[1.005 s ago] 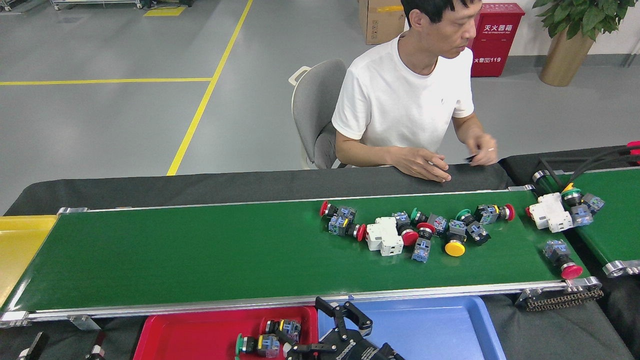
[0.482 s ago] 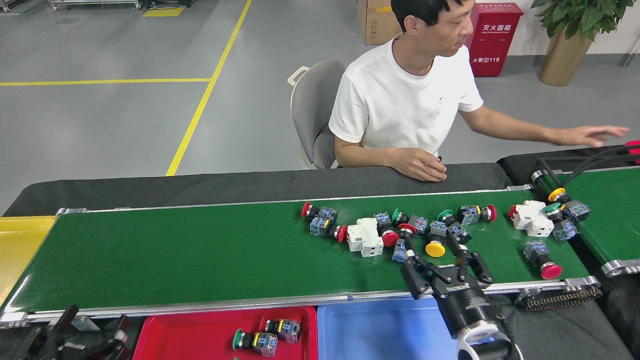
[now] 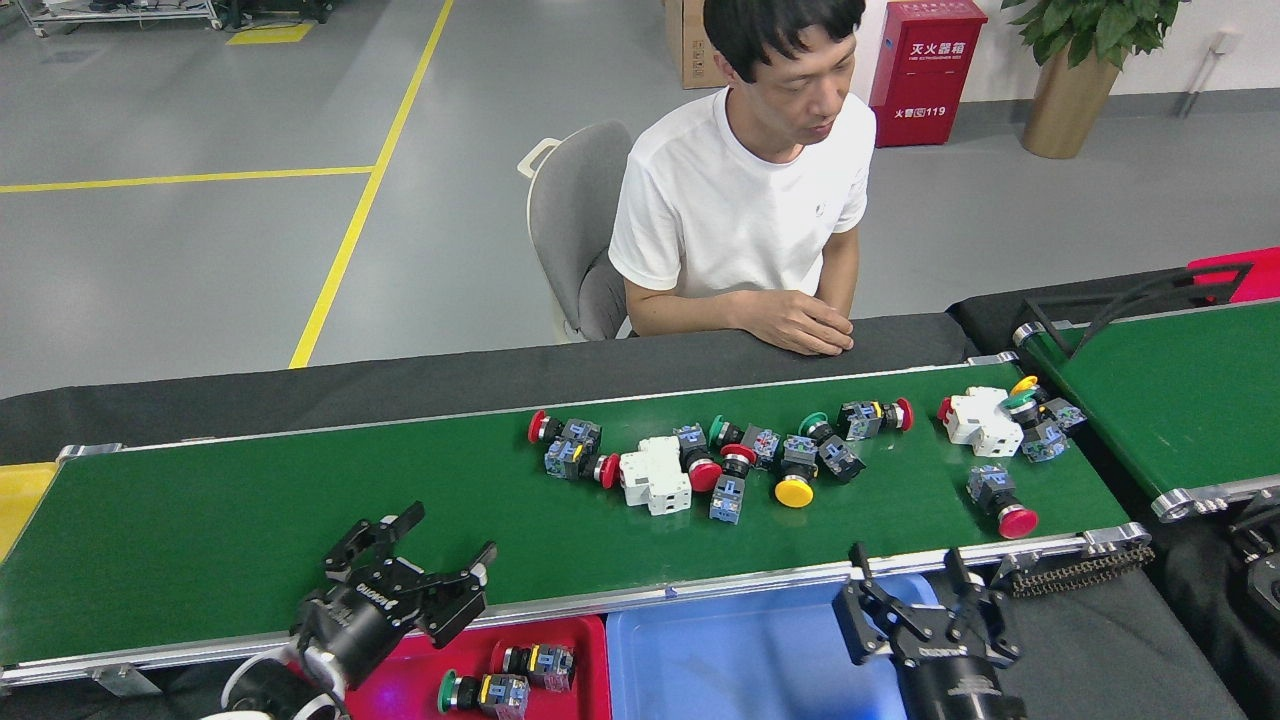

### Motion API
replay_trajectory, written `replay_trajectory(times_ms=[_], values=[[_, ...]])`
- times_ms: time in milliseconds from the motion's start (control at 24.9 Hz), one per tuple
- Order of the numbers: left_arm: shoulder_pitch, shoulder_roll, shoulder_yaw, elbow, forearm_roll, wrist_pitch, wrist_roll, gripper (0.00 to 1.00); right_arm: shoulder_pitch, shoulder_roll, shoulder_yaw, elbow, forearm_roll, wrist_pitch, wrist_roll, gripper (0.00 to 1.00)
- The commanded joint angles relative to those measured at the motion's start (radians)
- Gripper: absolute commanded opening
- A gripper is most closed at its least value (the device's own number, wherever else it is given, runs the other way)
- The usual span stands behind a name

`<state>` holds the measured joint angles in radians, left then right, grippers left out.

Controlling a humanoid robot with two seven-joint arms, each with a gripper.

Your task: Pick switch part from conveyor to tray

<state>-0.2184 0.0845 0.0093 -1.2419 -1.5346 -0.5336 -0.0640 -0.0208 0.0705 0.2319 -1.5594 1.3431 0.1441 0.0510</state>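
Several switch parts with red, green and yellow caps lie in a cluster on the dark-green conveyor, right of its middle. Another group and a lone red-capped part sit near its right end. My left gripper hangs open over the belt's near edge, left of the cluster, holding nothing. My right gripper stands open over the blue tray, below the belt's near rail. A red tray holds two switch parts.
A person in a white shirt sits across the belt, hands on the black far edge. A second green belt runs at the right. A yellow bin sits at the left end.
The view shifted, and the parts have travelled left along the belt. My left gripper moved out over the belt's near edge. My right gripper drew back from the cluster to above the blue tray. The person pulled their arm back.
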Motion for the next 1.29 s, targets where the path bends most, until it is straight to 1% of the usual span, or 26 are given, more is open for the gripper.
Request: replay_trajectory(times_ms=[0,40,121,201,362,442,523,603,643,683,724,764,844,884,925,965,1005,1045,1085,1126,1166,1206,1246], values=[[-0.050,-0.017,-0.019,0.032,-0.002,0.060,0.003,0.99,-0.060,0.009,0.063,0.050,0.013,0.089,0.016,0.95],[-0.079,-0.022,-0.029,0.061,-0.002,0.080,0.003,0.99,-0.091,0.012,0.093,0.085,0.011,0.112,0.018,0.95],[-0.122,-0.026,-0.043,0.113,-0.002,0.096,0.003,0.99,-0.139,0.038,0.130,0.154,0.014,0.130,0.021,0.95],[-0.144,-0.031,-0.055,0.139,-0.002,0.103,0.003,0.99,-0.182,0.066,0.130,0.223,0.016,0.141,0.030,0.95],[-0.177,-0.048,-0.095,0.163,-0.002,0.144,0.003,0.99,-0.294,0.089,0.130,0.361,0.008,0.190,0.032,0.95],[-0.196,-0.051,-0.123,0.200,-0.002,0.159,0.003,0.99,-0.350,0.091,0.138,0.426,-0.006,0.206,0.033,0.95],[-0.240,-0.064,-0.140,0.265,-0.002,0.193,0.004,0.99,-0.399,0.091,0.153,0.504,-0.033,0.207,0.044,0.94],[-0.271,-0.074,-0.141,0.311,-0.001,0.218,0.006,0.99,-0.439,0.091,0.161,0.552,-0.064,0.207,0.053,0.91],[-0.286,-0.078,-0.141,0.329,-0.001,0.230,0.007,0.99,-0.461,0.092,0.164,0.578,-0.078,0.207,0.055,0.86],[-0.296,-0.080,-0.140,0.338,0.001,0.244,0.009,0.99,-0.479,0.092,0.164,0.601,-0.087,0.206,0.055,0.77],[-0.299,-0.080,-0.140,0.341,0.001,0.254,0.009,0.99,-0.496,0.092,0.164,0.619,-0.094,0.201,0.061,0.75],[-0.299,-0.081,-0.141,0.343,0.001,0.270,0.009,0.99,-0.518,0.092,0.165,0.644,-0.107,0.193,0.081,0.65],[-0.300,-0.094,-0.141,0.348,-0.001,0.317,0.009,0.99,-0.545,0.089,0.165,0.671,-0.124,0.173,0.095,0.44],[-0.302,-0.098,-0.141,0.354,0.001,0.346,0.009,0.99,-0.547,0.089,0.165,0.671,-0.128,0.150,0.101,0.23],[-0.306,-0.098,-0.141,0.358,-0.001,0.369,0.010,0.99,-0.547,0.086,0.165,0.671,-0.130,0.127,0.105,0.17],[-0.311,-0.098,-0.140,0.364,0.001,0.397,0.015,0.98,-0.547,0.084,0.165,0.668,-0.131,0.103,0.115,0.17],[-0.314,-0.098,-0.135,0.372,0.001,0.419,0.018,0.93,-0.545,0.084,0.165,0.667,-0.131,0.092,0.119,0.17],[-0.315,-0.098,-0.134,0.378,0.004,0.435,0.021,0.78,-0.545,0.084,0.165,0.664,-0.130,0.086,0.119,0.17],[-0.320,-0.095,-0.132,0.384,0.007,0.440,0.027,0.61,-0.544,0.084,0.165,0.657,-0.130,0.084,0.121,0.17],[-0.323,-0.092,-0.132,0.392,0.007,0.443,0.032,0.38,-0.541,0.084,0.165,0.641,-0.130,0.080,0.122,0.17],[-0.323,-0.088,-0.131,0.401,0.008,0.445,0.033,0.18,-0.534,0.081,0.165,0.610,-0.130,0.063,0.128,0.17],[-0.323,-0.086,-0.126,0.407,0.010,0.445,0.033,0.08,-0.515,0.081,0.165,0.564,-0.130,0.029,0.153,0.17],[-0.323,-0.084,-0.112,0.407,0.011,0.445,0.035,0.05,-0.492,0.081,0.165,0.509,-0.130,-0.003,0.184,0.17]])
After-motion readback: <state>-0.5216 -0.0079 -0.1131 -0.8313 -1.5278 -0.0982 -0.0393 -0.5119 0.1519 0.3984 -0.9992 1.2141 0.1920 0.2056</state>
